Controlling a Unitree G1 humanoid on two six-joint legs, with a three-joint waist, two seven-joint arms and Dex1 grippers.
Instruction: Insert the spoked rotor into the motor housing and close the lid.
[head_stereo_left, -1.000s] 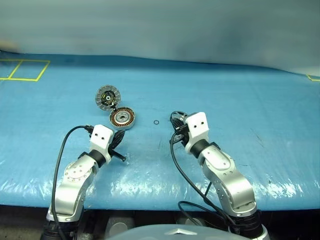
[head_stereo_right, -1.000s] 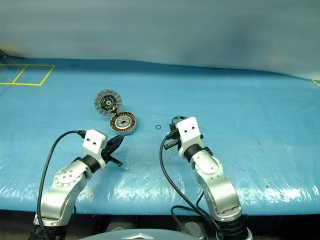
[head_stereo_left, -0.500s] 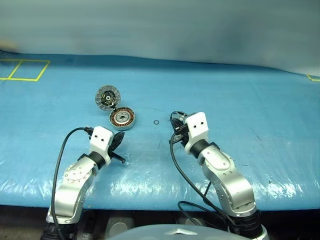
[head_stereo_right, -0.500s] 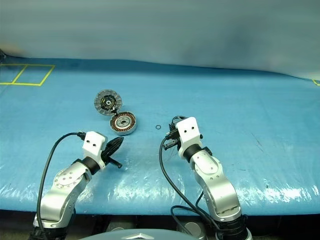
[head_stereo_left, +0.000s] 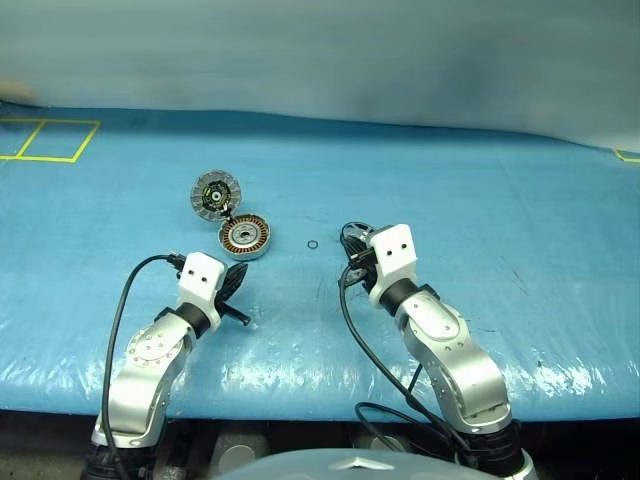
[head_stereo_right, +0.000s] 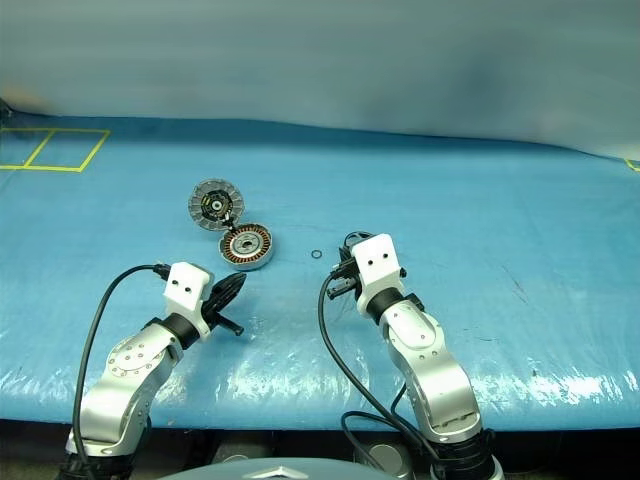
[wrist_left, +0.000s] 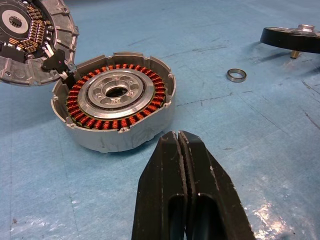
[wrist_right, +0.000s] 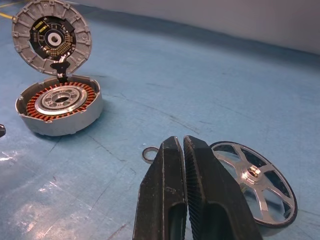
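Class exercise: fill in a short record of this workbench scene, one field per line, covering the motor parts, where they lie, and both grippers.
Motor housing: on the blue mat, open, copper windings showing
Lid: tilted up, joined to the housing's far edge, dark face showing
Spoked rotor: flat on the mat, beside the right gripper, not inserted
Small ring: loose on the mat
Left gripper: fingers shut, empty, near the housing
Right gripper: fingers shut, empty

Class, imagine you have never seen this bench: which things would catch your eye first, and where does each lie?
The motor housing, ringed with copper windings, sits open on the blue table, its lid tilted up behind it. The spoked rotor lies flat just beyond the shut right pincer, a small ring beside it.
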